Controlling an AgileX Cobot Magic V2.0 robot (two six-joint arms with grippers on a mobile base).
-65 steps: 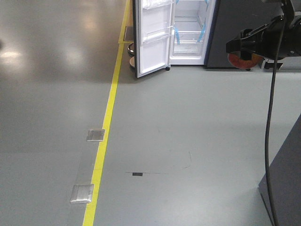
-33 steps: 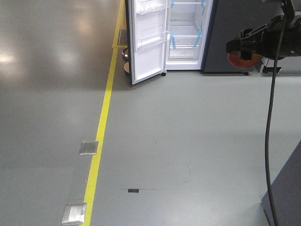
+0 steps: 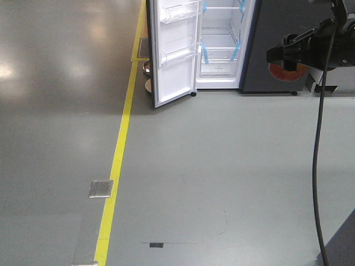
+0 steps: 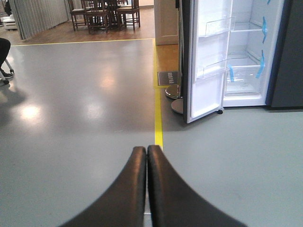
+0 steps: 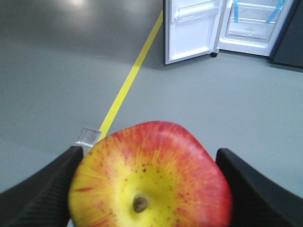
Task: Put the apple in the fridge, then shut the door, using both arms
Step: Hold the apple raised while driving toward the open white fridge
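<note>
The fridge [image 3: 222,44] stands far ahead with its white-lined door [image 3: 176,55] swung open; it also shows in the left wrist view [image 4: 248,52] and the right wrist view [image 5: 251,23]. My right gripper [image 5: 151,189] is shut on the red and yellow apple [image 5: 151,179], held high above the floor; in the front view the apple [image 3: 284,71] hangs under the black right arm [image 3: 310,50] at the upper right. My left gripper [image 4: 147,151] is shut and empty, pointing nearly level toward the fridge. Blue tape strips [image 3: 236,50] hang inside the fridge.
A yellow floor line [image 3: 119,149] runs toward the fridge's left side. Metal floor plates [image 3: 101,189] sit by the line. A black cable [image 3: 319,166] hangs at the right. Round bases [image 4: 176,99] stand behind the door. Chairs and a table [image 4: 104,12] stand far back.
The whole view has advanced toward the fridge: floor plates and the dark floor mark slid down the frame. Both arms keep their pose, the apple still held.
</note>
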